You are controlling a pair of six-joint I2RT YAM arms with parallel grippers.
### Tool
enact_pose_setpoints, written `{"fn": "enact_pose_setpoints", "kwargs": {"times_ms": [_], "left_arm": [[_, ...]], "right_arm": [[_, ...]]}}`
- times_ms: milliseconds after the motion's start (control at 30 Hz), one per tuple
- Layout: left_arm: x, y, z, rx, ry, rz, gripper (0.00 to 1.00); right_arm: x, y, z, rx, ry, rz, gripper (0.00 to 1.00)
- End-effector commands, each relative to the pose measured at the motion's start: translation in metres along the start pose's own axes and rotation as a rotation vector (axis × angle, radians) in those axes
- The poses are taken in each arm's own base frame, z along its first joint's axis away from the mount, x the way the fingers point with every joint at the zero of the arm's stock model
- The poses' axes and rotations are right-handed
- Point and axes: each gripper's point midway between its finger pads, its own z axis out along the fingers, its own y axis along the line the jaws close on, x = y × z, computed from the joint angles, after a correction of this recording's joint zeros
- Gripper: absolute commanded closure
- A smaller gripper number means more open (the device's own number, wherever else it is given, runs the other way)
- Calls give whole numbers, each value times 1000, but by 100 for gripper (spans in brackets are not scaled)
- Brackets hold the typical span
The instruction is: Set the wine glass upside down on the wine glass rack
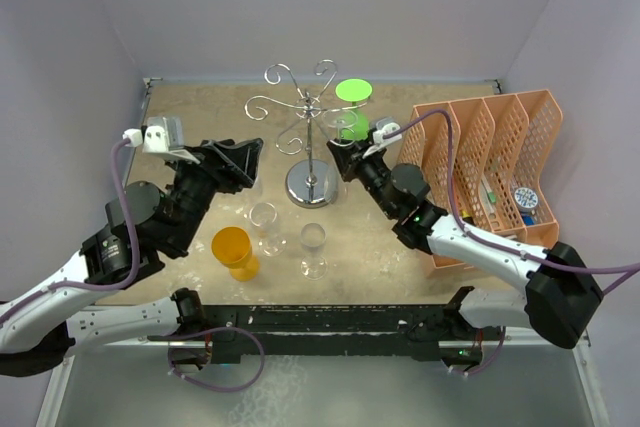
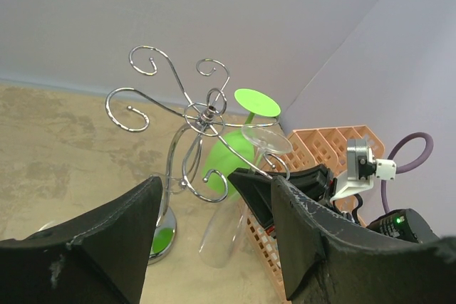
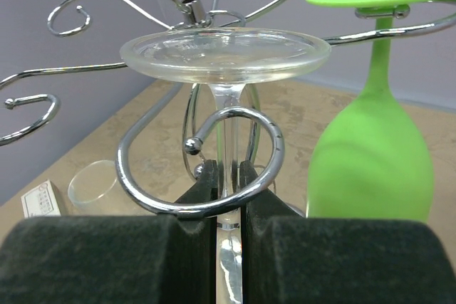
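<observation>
No writing can be read (the small box (image 3: 44, 199) shows only blurred print).

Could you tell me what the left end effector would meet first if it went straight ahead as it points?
Probably the wine glass rack: its lower curls sit dead ahead of the left end effector, though depth is unclear.

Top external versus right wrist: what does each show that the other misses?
Only top external: the orange glass, the orange organiser and the round base of the wine glass rack. Only right wrist: the right claw pinching the wine glass stem, which passes through a scroll loop, foot above it. Both: the green glass hanging upside down.
</observation>
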Motion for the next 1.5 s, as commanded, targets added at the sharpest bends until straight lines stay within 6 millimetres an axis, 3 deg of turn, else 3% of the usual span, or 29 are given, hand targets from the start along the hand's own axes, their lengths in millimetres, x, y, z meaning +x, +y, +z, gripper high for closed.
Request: {"fn": "enact_pose_setpoints", "kwargs": {"times_ms": [0,333,733,1167,1467], "left_arm": [[-21,-8,-6,35,-37,-65,40],[-20,-7,-5,30,-35,-63,40],[-18,-9,-3,31,-33,-59,40],[-18,-9,-3,31,-31,-58,40],[-15,-9,-2,32,-25,-47,40]], "right_arm": [[-49,18,-3,-83,-156,-9,100],[-50,23,-17,-140,-169,-63,100],[-49,7,-29,-68,-181,-29,100],[-25,-10,-15,30,-108,-55,100],[-15,-5,-14,-10,-84,-92,85]]}}
